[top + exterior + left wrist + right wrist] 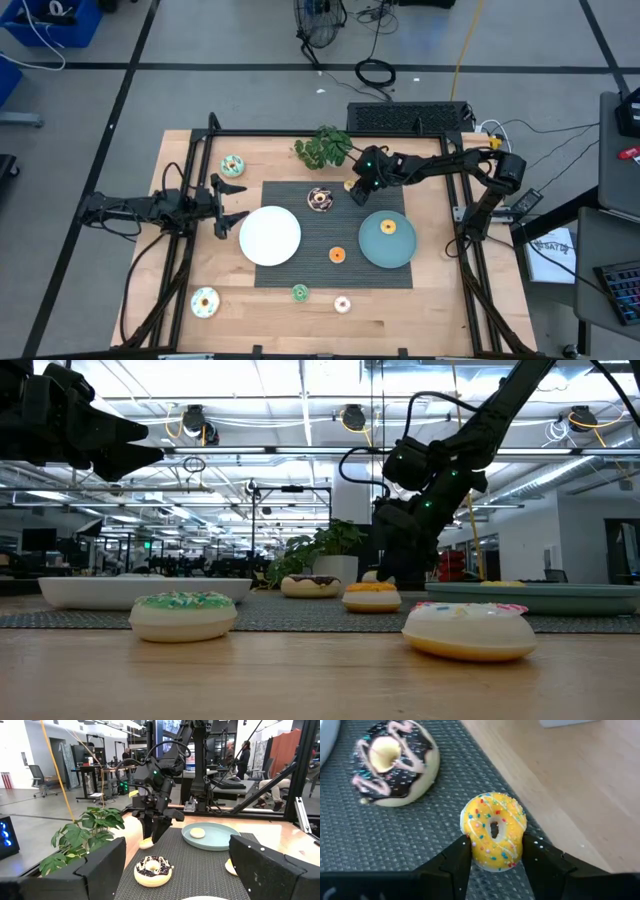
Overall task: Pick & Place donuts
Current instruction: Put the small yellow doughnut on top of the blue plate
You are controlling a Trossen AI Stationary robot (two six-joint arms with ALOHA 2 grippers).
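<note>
While the right pincer (496, 851) is pinching the yellow donut (493, 831) across its 2 outer sides at the far edge of the dark mat (300, 275), near the plant (322, 146), the left pincer (232, 205) is waiting spread, left of the white plate (270, 236). Judging by looks: small rigid toy ring, light, glossy icing possibly slippery. Gripping the rim flanks looks right. Chocolate donut (392, 762) is lying just beside it; teal plate (372, 250) is sitting nearer, to the right.
</note>
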